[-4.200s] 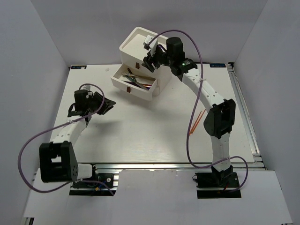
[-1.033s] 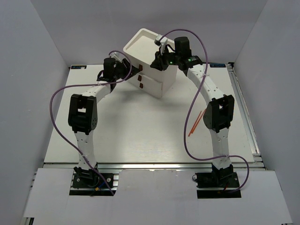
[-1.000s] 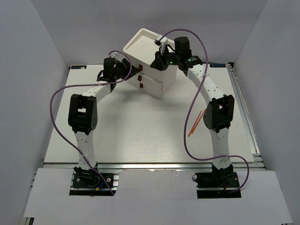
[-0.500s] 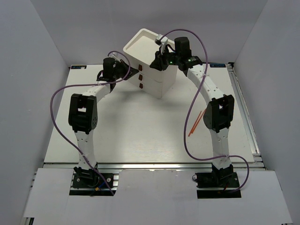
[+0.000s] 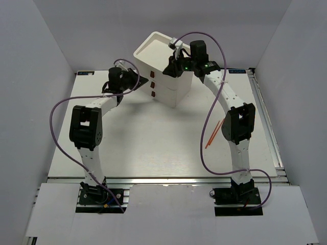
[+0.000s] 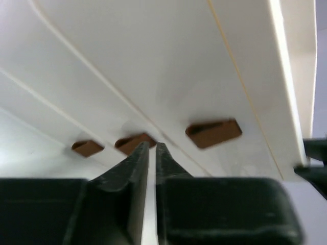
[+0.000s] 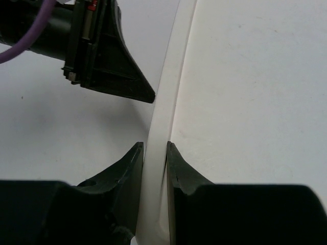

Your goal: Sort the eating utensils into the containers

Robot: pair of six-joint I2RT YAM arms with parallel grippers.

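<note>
**Drawer unit** [image 5: 166,89]: white, boxy, three drawers, sitting at the far middle of the table [image 5: 153,148]. All three drawer fronts are lying flush with the body. The open top tray [image 5: 152,48] is showing bare white.

**Pulls**: three, small, dark red, one per drawer front. In the left wrist view they are lining up as a near pull [image 6: 87,148], a middle pull [image 6: 134,142] and a far pull [image 6: 213,132].

**Left gripper** [image 5: 134,77]: hovering just in front of the drawer fronts. Its fingers [image 6: 134,163] are drawn almost together with only a thin slit between them, pinching nothing. The tips are pointing at the middle pull; whether they are touching it cannot be told.

**Right gripper** [image 5: 172,64]: reaching over the unit's top right edge. Its fingers [image 7: 132,168] are clamping the thin white rim [image 7: 162,117] of the top tray from both sides.

**Chopsticks** [image 5: 213,132]: two, thin, orange, lying together on the table right of centre, beside the right arm and well apart from the unit. Other utensils are not showing in any view.
</note>
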